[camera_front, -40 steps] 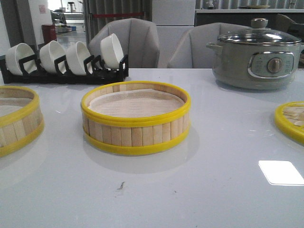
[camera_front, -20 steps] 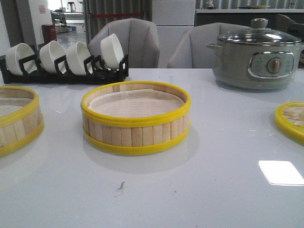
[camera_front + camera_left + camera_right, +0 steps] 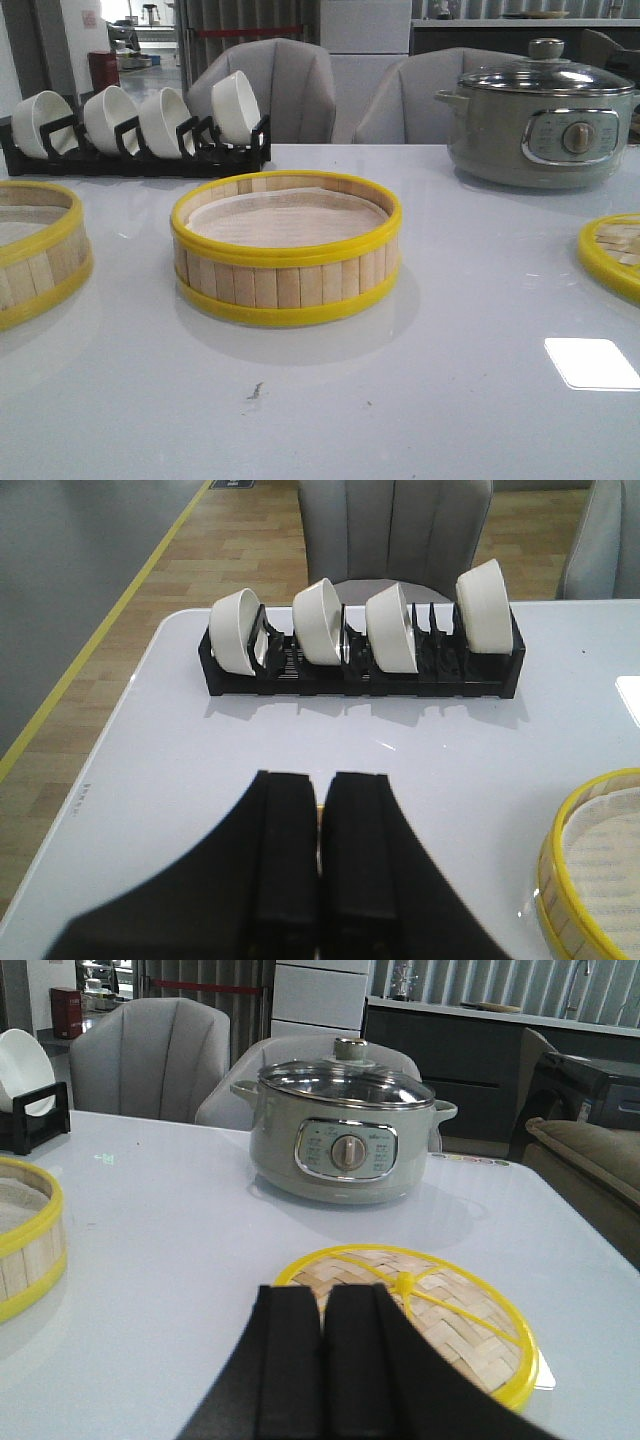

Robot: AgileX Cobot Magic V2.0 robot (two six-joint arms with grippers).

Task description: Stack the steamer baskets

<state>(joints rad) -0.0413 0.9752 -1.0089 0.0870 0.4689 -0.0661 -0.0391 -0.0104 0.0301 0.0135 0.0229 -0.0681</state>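
A steamer basket (image 3: 286,250) with yellow rims and a pale liner stands in the middle of the table. A second steamer basket (image 3: 35,250) is cut off at the left edge. The flat woven lid (image 3: 612,252) lies at the right edge. No gripper shows in the front view. In the left wrist view my left gripper (image 3: 320,780) is shut and empty above the left basket, with a basket's rim (image 3: 590,870) to one side. In the right wrist view my right gripper (image 3: 322,1295) is shut and empty, just in front of the lid (image 3: 440,1310); a basket (image 3: 30,1235) is at the side.
A black rack of white bowls (image 3: 140,125) stands at the back left and also shows in the left wrist view (image 3: 360,640). A grey-green electric pot (image 3: 540,120) with a glass lid stands at the back right, also in the right wrist view (image 3: 345,1135). Grey chairs stand behind the table.
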